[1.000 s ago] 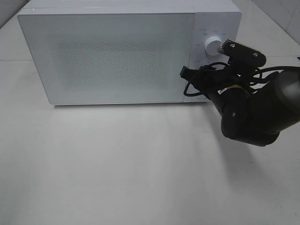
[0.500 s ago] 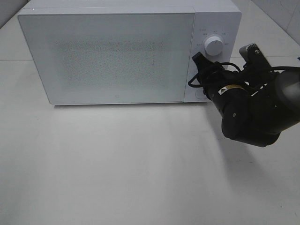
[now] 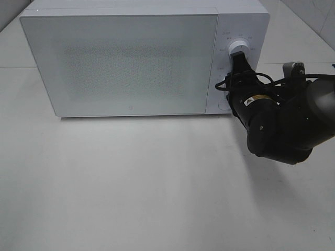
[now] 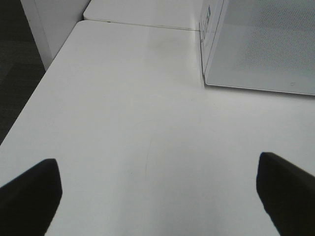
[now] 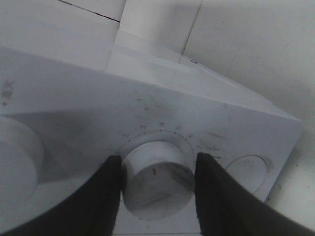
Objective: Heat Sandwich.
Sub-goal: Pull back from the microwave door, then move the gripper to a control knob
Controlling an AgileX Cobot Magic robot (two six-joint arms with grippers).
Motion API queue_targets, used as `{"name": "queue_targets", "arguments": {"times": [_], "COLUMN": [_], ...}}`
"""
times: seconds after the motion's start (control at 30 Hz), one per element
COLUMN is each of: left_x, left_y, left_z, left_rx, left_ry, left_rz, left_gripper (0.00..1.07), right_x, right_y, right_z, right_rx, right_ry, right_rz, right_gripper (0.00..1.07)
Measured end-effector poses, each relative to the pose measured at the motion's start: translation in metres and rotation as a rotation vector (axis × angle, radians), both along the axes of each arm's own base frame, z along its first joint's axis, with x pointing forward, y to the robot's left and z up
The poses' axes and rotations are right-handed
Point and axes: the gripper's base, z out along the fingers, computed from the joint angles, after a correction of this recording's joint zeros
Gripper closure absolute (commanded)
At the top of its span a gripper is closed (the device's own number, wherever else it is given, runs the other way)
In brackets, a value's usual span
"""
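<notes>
The sandwich is out of view. The white microwave (image 3: pixel 131 63) stands at the back of the table with its frosted door shut. My right gripper (image 3: pixel 236 73) is at its control panel, covering the lower knob in the high view. In the right wrist view the black fingers (image 5: pixel 106 196) press both sides of that white knob (image 5: pixel 156 179), so my right gripper (image 5: pixel 156 167) is shut on it. Only the left wrist view shows my left gripper (image 4: pixel 157 196). It is open wide, high over bare table, with nothing between its fingers.
The upper knob (image 3: pixel 238 47) sits just above the gripped one, and a round button (image 5: pixel 250 172) lies on its other side. The white table (image 3: pixel 131 183) stretches in front of the microwave. Its left edge (image 4: pixel 29 108) drops to a dark floor.
My right wrist has rolled about a quarter turn while at the control panel: the gripper's bar went from lying crosswise to standing upright. The left arm has not moved.
</notes>
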Motion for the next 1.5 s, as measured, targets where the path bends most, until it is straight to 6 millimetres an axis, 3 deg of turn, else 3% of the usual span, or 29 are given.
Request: {"name": "queue_targets", "arguments": {"times": [0.67,1.27,1.5], "left_x": [0.0,0.0,0.0], "left_y": [0.0,0.0,0.0], "left_z": [0.0,0.0,0.0], "left_rx": [0.0,0.0,0.0], "left_ry": [0.0,0.0,0.0], "left_rz": [0.0,0.0,0.0], "left_gripper": [0.03,0.03,0.03], "right_x": [-0.0005,-0.0005,-0.0003], "right_y": [-0.0012,-0.0012,-0.0013], "right_z": [-0.0009,-0.0011,-0.0006], "right_rx": [0.471,0.486,0.451], "right_ry": [-0.028,-0.03,-0.034], "right_rz": [-0.166,-0.169,-0.159], "right_gripper": [0.9,0.85,0.75]}}
